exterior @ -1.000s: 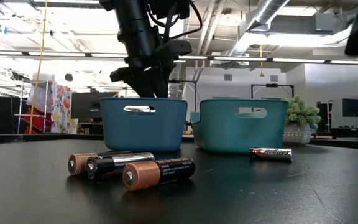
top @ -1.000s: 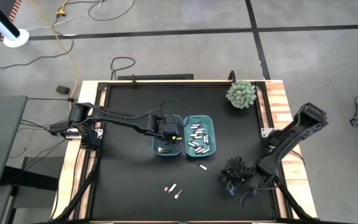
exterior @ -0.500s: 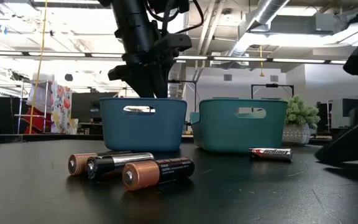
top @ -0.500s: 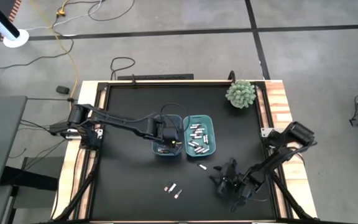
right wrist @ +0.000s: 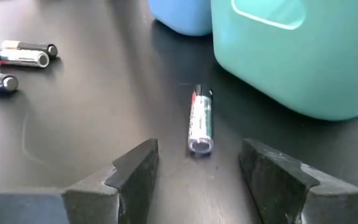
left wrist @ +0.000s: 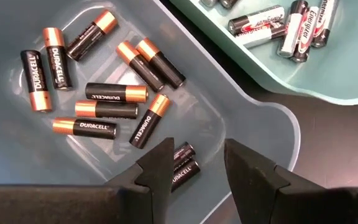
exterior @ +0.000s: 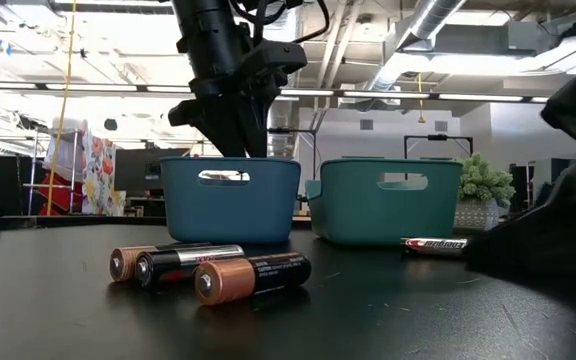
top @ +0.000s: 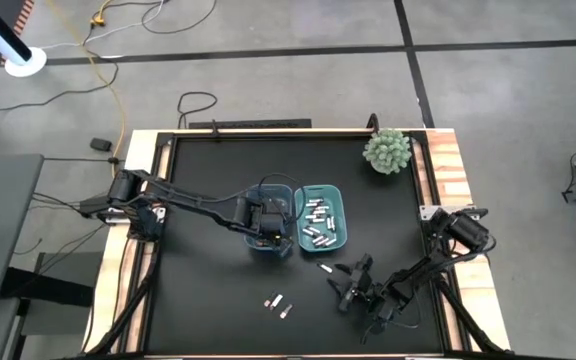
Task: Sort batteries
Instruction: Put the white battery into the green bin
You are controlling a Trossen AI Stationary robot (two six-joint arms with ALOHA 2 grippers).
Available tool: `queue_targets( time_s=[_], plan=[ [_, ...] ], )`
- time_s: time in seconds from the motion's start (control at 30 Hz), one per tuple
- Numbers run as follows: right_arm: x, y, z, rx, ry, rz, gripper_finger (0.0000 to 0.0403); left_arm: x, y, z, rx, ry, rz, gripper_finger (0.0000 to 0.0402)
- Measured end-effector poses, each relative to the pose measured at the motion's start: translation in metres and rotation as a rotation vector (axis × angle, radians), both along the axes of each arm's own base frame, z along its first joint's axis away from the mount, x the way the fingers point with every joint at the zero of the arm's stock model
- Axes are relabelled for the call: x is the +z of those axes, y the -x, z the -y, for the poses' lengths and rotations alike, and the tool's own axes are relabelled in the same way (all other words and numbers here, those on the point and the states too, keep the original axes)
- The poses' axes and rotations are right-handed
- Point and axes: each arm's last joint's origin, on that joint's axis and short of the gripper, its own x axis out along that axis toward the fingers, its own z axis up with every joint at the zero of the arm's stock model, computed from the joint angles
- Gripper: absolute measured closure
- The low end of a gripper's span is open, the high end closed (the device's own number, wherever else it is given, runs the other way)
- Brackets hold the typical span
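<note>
Right gripper [right wrist: 194,171], jaws wide, empty, reaching toward silver battery [right wrist: 200,119] lower centre on table [top: 208,170]. Left gripper [left wrist: 194,163], jaws parted, empty, above blue bin [left wrist: 17,162]. Risk: round battery may roll off-centre as jaws close.

Two bins sit side by side: a blue bin [top: 286,243] and, just right of it, a teal bin [top: 340,215]. Four batteries lie loose in front of them: two silver batteries [top: 325,268] and two dark batteries [top: 280,303]. One plant [top: 387,150] stands behind the teal bin.
</note>
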Motion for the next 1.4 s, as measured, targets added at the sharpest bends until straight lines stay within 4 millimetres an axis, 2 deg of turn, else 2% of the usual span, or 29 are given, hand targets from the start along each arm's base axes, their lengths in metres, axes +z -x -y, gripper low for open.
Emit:
queue_targets(
  time_s=[0.2,0.37,0.5,0.73,0.83,1.03,1.17,1.4],
  plan=[
    [-0.004,-0.014,0.004,-0.038,0.022,-0.005,0.0143,0.000,0.000,0.000,0.013,0.006,0.002,0.0265],
    [-0.005,-0.015,0.006,-0.048,0.016,-0.003,0.0159,0.000,0.000,0.000,0.010,0.014,-0.001,0.0265],
    [-0.005,-0.015,0.006,-0.052,0.013,-0.002,0.0211,0.000,0.000,0.001,0.002,0.031,-0.004,0.0265],
    [-0.004,-0.013,0.001,-0.034,-0.007,0.015,0.0338,0.000,0.000,0.002,-0.024,0.064,-0.011,0.0265],
    [0.001,-0.010,-0.005,-0.007,-0.033,0.020,0.0363,0.000,0.000,0.002,-0.025,0.066,-0.011,0.0265],
    [0.026,-0.003,-0.019,0.120,-0.064,-0.014,0.0358,0.000,0.000,0.002,-0.026,0.069,-0.010,0.0265],
    [0.052,0.002,-0.024,0.204,-0.054,-0.040,0.0347,0.000,0.000,0.003,-0.039,0.101,-0.009,0.0265],
    [0.108,0.015,-0.020,0.271,-0.033,-0.016,0.0352,0.005,-0.002,0.004,-0.073,0.094,0.006,0.0265]
  ],
)
